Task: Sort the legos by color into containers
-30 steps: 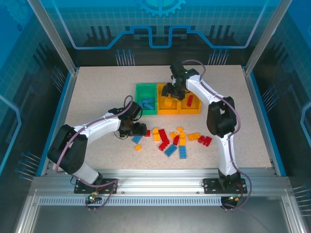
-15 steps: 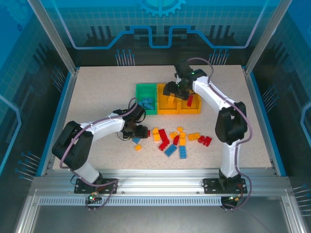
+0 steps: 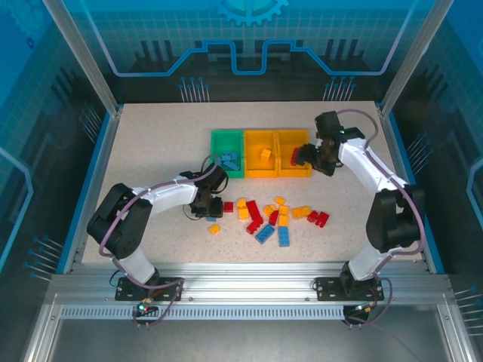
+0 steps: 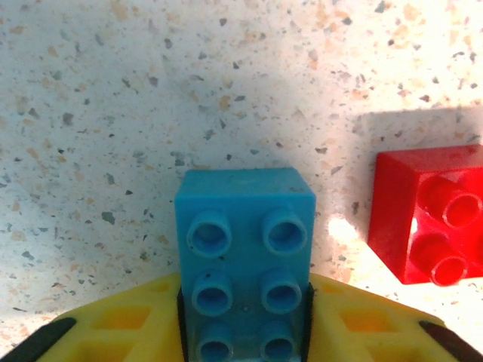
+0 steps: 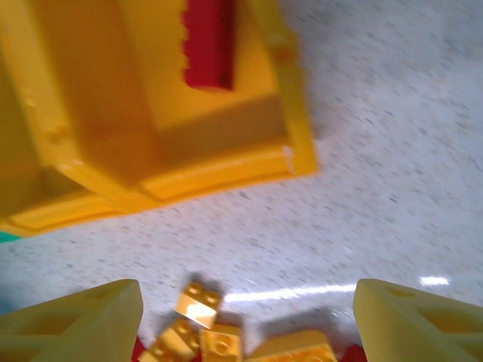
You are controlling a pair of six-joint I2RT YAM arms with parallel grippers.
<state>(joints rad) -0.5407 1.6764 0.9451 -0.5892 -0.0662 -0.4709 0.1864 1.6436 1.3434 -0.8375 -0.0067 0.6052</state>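
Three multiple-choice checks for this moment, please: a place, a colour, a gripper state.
1. Where in the row does the green tray sit, seen from above? A) left end B) middle C) right end
2. What colour is the brick between the fingers of the left gripper? A) red B) yellow C) blue
3. How are the fingers of the right gripper? A) shut on a red brick B) open, nothing between C) shut, empty
Answers: 1 A, both orange trays lie to its right; 2 C, a blue brick is clamped there; 3 B, they stand wide apart.
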